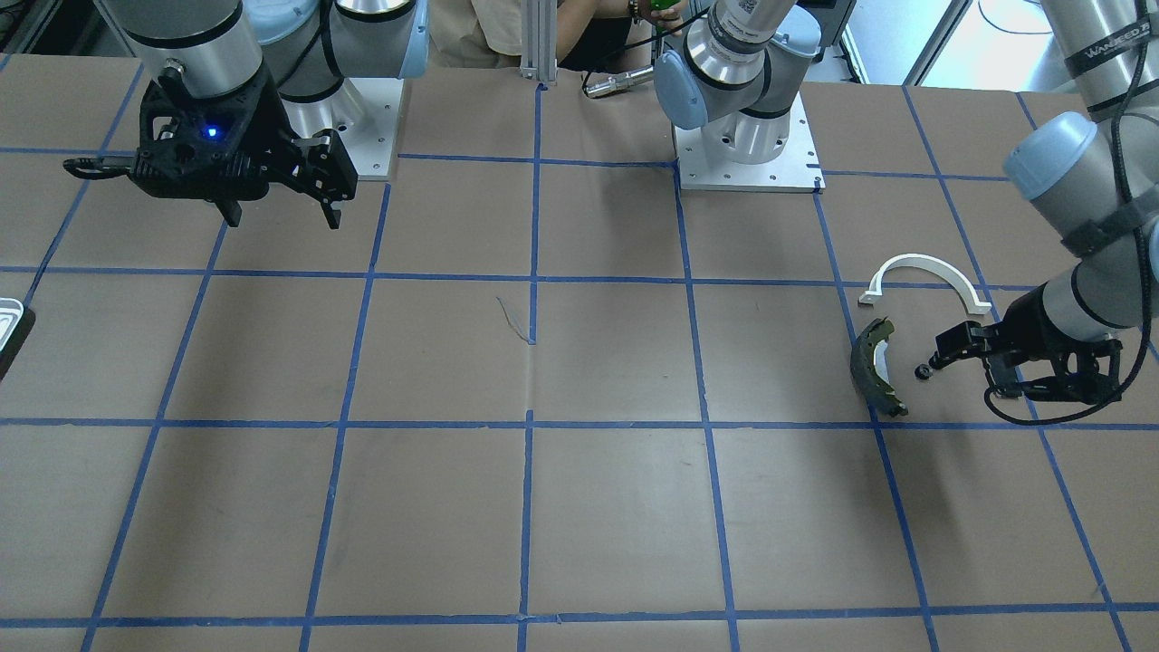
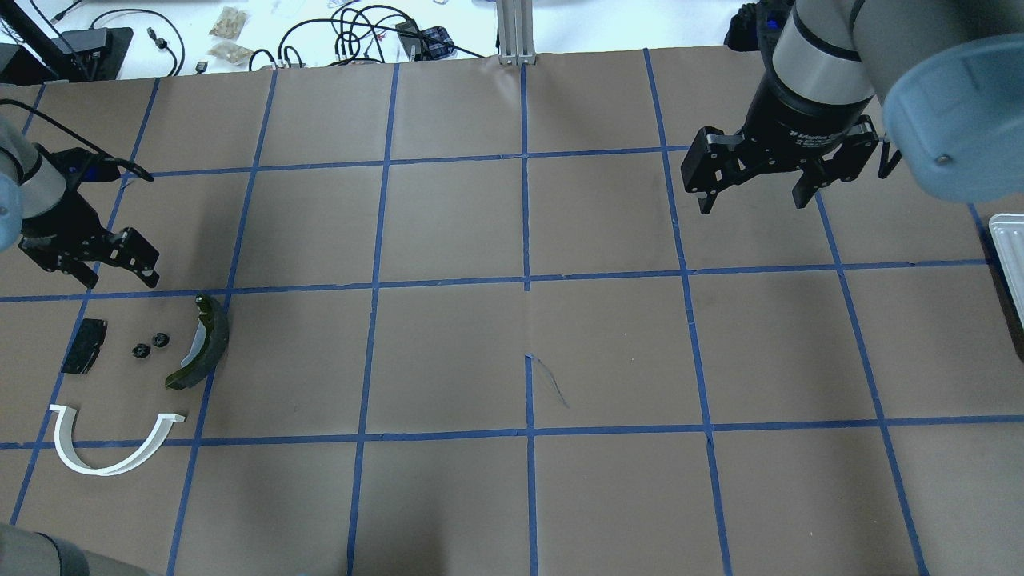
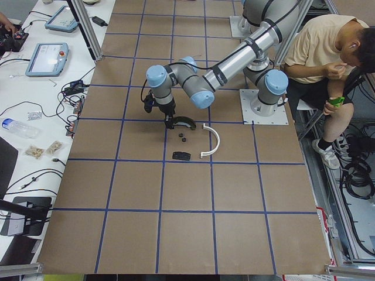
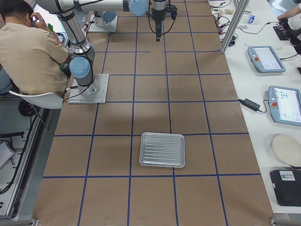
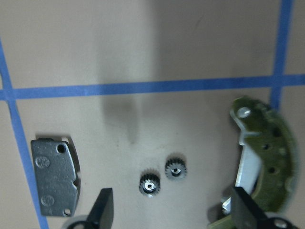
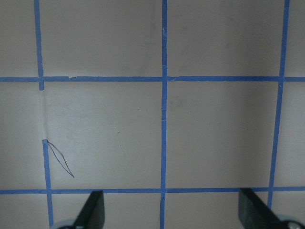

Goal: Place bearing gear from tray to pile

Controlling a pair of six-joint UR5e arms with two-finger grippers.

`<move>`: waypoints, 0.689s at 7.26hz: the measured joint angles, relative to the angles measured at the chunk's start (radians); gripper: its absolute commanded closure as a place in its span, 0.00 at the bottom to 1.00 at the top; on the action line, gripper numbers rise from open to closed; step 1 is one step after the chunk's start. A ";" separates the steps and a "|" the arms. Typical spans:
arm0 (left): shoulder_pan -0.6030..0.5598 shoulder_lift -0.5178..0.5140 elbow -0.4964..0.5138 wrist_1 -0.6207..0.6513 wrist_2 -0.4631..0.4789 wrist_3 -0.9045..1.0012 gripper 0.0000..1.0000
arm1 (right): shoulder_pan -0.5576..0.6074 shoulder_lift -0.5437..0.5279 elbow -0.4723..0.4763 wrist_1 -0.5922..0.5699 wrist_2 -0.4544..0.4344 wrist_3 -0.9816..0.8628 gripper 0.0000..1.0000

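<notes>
Two small black bearing gears (image 2: 150, 345) lie side by side on the table in the pile, between the black pad (image 2: 84, 346) and the olive-green brake shoe (image 2: 204, 344). The white arch strip (image 2: 104, 456) lies nearer the robot. My left gripper (image 2: 120, 282) is open and empty, just above the far side of the pile. In its wrist view both gears (image 5: 162, 175) show between the open fingers (image 5: 102, 210). My right gripper (image 2: 752, 196) is open and empty, high over bare table. The tray (image 4: 162, 149) lies at the right end and holds nothing.
Blue tape lines grid the brown table. The tray shows only as a sliver at the right edge in the overhead view (image 2: 1008, 256). A seated person (image 4: 33, 47) is behind the arm bases. Cables and tablets lie on side benches.
</notes>
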 measured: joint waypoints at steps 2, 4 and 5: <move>-0.110 0.054 0.077 -0.103 -0.034 -0.156 0.00 | 0.000 0.000 0.000 -0.010 0.001 0.001 0.00; -0.211 0.092 0.125 -0.137 -0.071 -0.229 0.00 | -0.003 0.000 -0.002 -0.020 0.003 0.008 0.00; -0.256 0.102 0.145 -0.148 -0.076 -0.289 0.00 | -0.008 0.001 -0.006 -0.035 0.005 0.013 0.00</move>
